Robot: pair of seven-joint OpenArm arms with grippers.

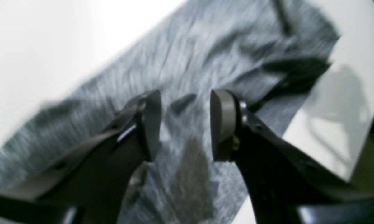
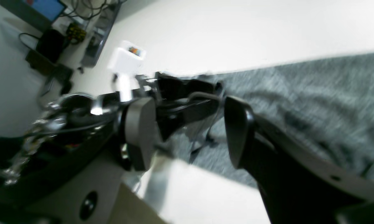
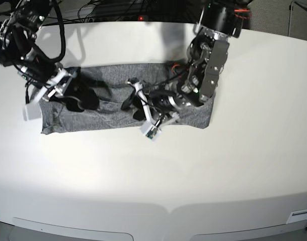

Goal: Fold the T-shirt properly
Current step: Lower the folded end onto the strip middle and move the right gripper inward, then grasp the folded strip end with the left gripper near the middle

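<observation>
White counter [image 3: 244, 165] carries the T-shirt [image 3: 93, 118], already folded into a long narrow band lying flat across its far half. Left gripper [image 1: 184, 124] hangs over the band's middle, jaws parted, holding nothing; right gripper [image 2: 187, 133] hovers at one end, jaws wide, also empty. Judged about halfway: crosswise folds remain.

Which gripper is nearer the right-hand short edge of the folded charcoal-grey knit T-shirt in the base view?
Left. The left gripper hovers over the middle of the charcoal-grey knit T-shirt, while the right gripper is above its opposite end, farther from that edge.
</observation>
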